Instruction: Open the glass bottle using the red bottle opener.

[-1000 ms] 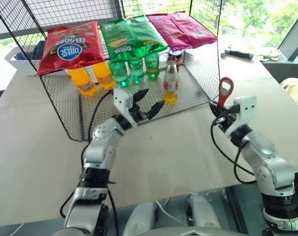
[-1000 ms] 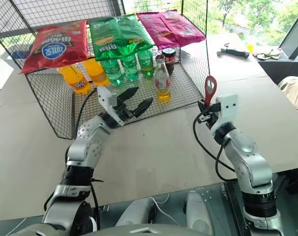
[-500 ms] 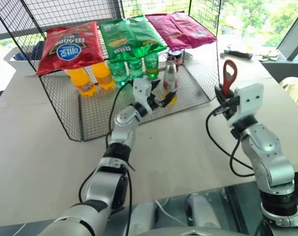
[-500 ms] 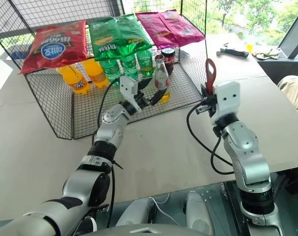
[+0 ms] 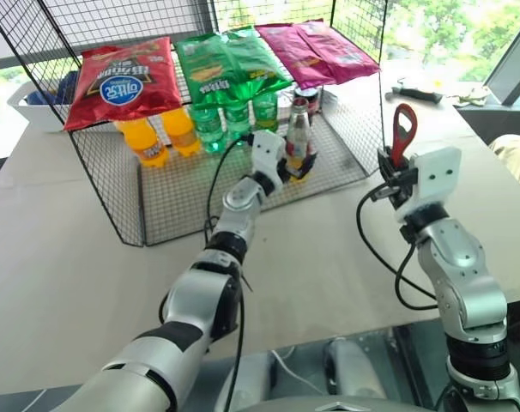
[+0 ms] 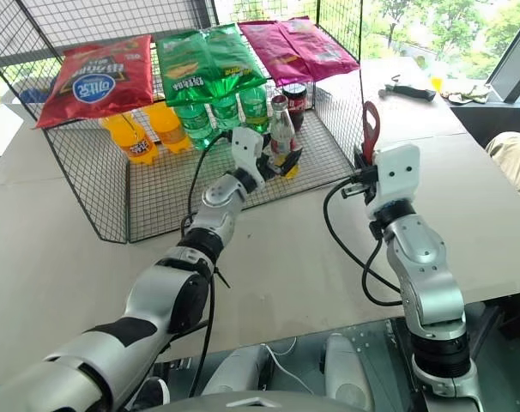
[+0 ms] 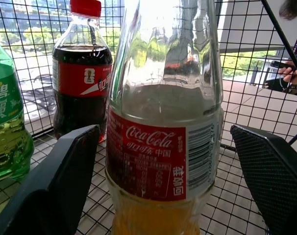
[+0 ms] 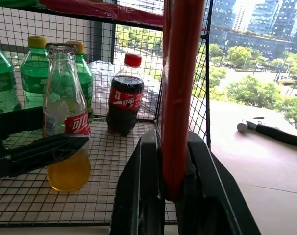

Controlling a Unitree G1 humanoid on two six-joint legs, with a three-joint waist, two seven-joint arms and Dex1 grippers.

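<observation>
Here, glass bottle (image 7: 163, 147) labelled Coca-Cola between spread left pincer (image 5: 292, 165) fingers, right pincer (image 8: 163, 196) clenched on red bottle opener (image 5: 402, 129)

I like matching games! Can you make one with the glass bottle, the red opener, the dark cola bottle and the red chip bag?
Things:
1. glass bottle
2. red bottle opener
3. dark cola bottle
4. red chip bag

Places:
A. on top of the wire rack
B. between the open left hand's fingers
C. behind the glass bottle
D. upright in the shut right hand

Pairs: 1-B, 2-D, 3-C, 4-A
</observation>
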